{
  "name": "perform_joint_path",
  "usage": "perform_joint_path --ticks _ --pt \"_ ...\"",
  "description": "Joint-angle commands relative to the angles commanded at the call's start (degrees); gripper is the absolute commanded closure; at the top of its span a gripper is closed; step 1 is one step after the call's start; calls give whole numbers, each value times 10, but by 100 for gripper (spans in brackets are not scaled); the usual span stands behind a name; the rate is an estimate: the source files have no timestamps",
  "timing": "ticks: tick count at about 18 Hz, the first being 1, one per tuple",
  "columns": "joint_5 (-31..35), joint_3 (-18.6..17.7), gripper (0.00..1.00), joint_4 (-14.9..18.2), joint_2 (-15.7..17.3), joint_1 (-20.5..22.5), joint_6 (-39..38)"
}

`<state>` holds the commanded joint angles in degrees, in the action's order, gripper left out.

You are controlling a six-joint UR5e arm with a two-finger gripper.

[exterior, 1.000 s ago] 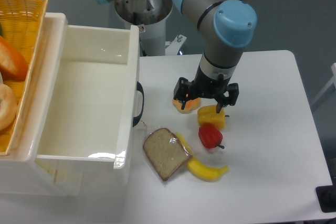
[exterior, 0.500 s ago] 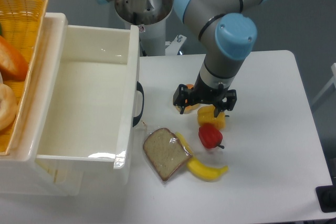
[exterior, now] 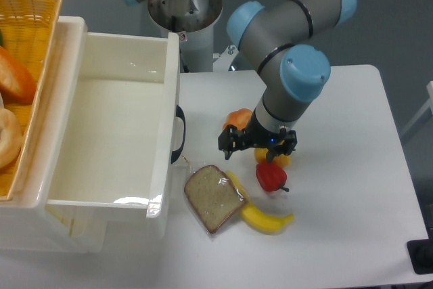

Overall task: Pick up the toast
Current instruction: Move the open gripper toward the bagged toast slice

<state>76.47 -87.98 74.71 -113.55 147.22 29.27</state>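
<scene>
The toast lies flat on the white table a little below the middle of the frame, wrapped in clear film, its rounded top toward the upper left and its darker crust corner pointing down. Along its right edge lies a yellow banana, touching or overlapping the wrap. Just right of the toast's upper part sits a red pepper-like item, and above that a yellow piece is mostly hidden under the arm. The end effector hangs above and to the right of the toast, apart from it, with dark fingers pointing down on either side of its body; they look spread, with nothing between them. An orange rounded item shows just behind the end effector. A large white bin fills the left half of the frame, with a dark handle on its right wall near the toast, and a wicker basket sits at the far upper left.
</scene>
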Motion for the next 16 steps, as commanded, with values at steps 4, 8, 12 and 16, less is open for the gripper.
perform_joint_path --ticks 4,8,12,16 --pt "1 0 0 -1 -17 -1 0" --pt "-3 0 0 -2 -27 -2 -9" --pt "-7 0 0 -37 -51 -11 -28" --pt "-7 0 0 -40 -58 -11 -28"
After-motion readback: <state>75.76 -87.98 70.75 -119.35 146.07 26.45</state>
